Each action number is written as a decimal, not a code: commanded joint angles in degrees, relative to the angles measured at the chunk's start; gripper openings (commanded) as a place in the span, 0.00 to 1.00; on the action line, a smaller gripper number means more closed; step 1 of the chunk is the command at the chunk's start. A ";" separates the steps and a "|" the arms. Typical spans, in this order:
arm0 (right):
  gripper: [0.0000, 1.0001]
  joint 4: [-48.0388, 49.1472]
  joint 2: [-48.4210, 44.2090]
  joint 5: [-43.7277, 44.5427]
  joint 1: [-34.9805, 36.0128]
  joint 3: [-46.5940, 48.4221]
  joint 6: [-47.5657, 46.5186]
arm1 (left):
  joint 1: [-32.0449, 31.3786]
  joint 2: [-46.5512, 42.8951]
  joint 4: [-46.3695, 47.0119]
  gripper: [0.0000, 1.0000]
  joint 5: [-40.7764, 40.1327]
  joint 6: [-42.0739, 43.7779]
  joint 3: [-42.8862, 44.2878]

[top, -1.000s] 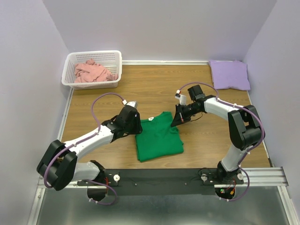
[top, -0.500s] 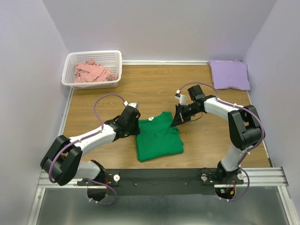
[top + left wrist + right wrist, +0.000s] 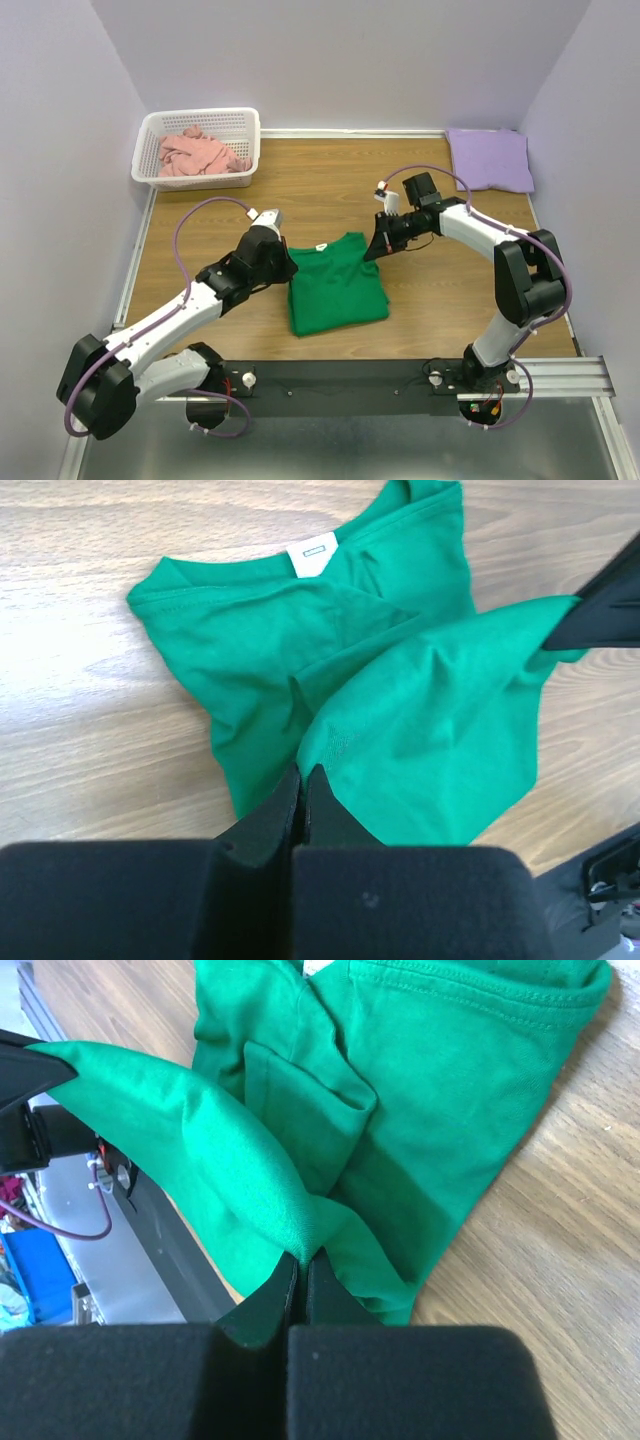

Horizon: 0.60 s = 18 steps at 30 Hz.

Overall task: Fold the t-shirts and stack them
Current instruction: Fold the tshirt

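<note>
Mid-table, the green shirt (image 3: 335,285) has been drawn taut since a second ago, one corner being pinched in the left gripper (image 3: 303,773), another in the right gripper (image 3: 300,1259); folding is judged under way.

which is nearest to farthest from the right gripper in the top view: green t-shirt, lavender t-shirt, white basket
From the right gripper:
1. green t-shirt: pinched in its fingers, mid-table.
2. lavender t-shirt: folded flat in the far right corner.
3. white basket: far left corner, across the table.
</note>
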 commanded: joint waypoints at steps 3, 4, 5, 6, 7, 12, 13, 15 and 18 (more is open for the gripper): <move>0.01 -0.70 -1.03 -1.63 0.03 2.93 -0.26 | 0.25 -3.65 2.25 0.00 -0.24 -2.48 -2.10; 0.01 -0.71 -0.94 -1.63 0.03 3.54 -0.35 | 0.60 -3.74 2.52 0.00 -0.60 -2.74 -2.02; 0.00 -0.71 -0.68 -1.80 0.03 4.77 -0.44 | 1.04 -3.48 3.04 0.00 -0.60 -3.18 -2.02; 0.00 -0.79 -0.51 -1.89 0.03 5.48 -0.35 | 1.39 -3.39 3.57 0.00 -0.69 -3.36 -2.02; 0.00 -0.79 -0.33 -1.98 0.03 6.18 -0.26 | 1.74 -3.65 4.27 0.00 -0.86 -3.45 -2.19; 0.00 -0.88 -0.24 -3.48 0.03 8.29 -0.17 | 2.01 -5.58 8.67 0.00 -0.43 -3.28 -3.24; 0.01 -0.97 -0.50 -3.39 0.03 8.12 -0.17 | 2.01 -6.02 9.11 0.00 -0.08 -2.67 -3.68; 0.01 -1.06 -1.03 -3.04 0.03 7.68 -0.26 | 2.01 -7.42 9.11 0.00 -0.16 -2.48 -4.30; 0.01 -1.06 -2.43 -2.43 0.03 6.80 -0.44 | 2.01 -9.97 9.29 0.00 1.07 -2.31 -5.00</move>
